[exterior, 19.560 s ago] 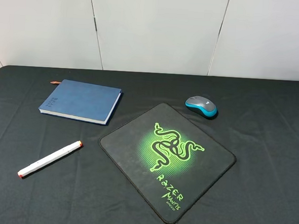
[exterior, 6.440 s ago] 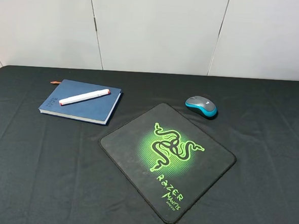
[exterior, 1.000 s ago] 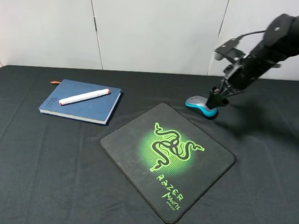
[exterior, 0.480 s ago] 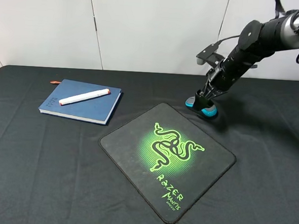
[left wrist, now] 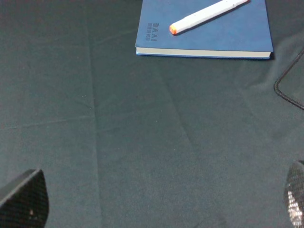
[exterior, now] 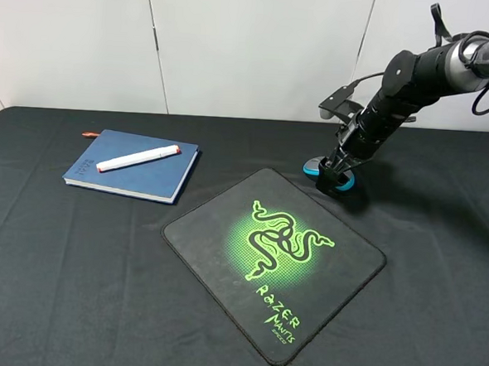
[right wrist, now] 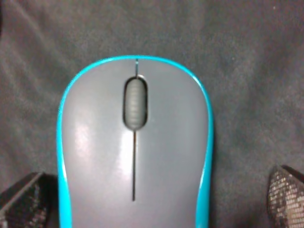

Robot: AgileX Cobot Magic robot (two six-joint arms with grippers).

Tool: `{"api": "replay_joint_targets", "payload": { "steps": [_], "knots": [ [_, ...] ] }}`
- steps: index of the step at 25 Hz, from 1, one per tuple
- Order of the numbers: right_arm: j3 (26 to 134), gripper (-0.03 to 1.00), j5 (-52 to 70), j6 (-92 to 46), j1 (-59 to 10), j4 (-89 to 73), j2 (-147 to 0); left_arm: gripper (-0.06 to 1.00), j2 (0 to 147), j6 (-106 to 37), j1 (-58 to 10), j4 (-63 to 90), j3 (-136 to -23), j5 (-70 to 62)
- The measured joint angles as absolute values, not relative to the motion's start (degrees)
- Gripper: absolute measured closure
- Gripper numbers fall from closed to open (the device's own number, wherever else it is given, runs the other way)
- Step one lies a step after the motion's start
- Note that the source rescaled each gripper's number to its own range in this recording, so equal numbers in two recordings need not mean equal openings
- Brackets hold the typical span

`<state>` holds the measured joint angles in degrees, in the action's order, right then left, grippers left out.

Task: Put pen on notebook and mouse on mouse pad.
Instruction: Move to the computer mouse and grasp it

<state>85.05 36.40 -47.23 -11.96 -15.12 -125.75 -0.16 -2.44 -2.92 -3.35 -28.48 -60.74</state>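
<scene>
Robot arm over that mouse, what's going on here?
The right gripper is down over the mouse, open and straddling it, not gripping yet. The mouse sits on the cloth beside the pad. The pen already lies on the notebook, and the left gripper hangs open above the cloth.

The right arm (exterior: 400, 85) is showing black, rounded links, with one paler grey sleeve (exterior: 475, 50) near its upper end. Thin black cables (exterior: 435, 19) are looping off it, and a flat dark bracket (exterior: 334, 103) is sticking out by the wrist. The right pads (right wrist: 23, 205) and left pads (left wrist: 24, 204) are showing black with a fine woven-grid texture.
</scene>
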Motion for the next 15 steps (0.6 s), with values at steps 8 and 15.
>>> {"api": "replay_joint_targets", "payload": {
  "steps": [8, 15],
  "knots": [
    [85.05, 0.01, 36.13, -47.23, -11.96, -14.94, -125.75, -0.04, -0.16, -2.44, -2.92, -3.35, -28.48, -60.74],
    [85.05, 0.96, 36.16, -47.19, -11.96, -14.84, -125.75, -0.04, -0.16, -2.44, -2.92, -3.35, -28.48, -60.74]
  ]
}}
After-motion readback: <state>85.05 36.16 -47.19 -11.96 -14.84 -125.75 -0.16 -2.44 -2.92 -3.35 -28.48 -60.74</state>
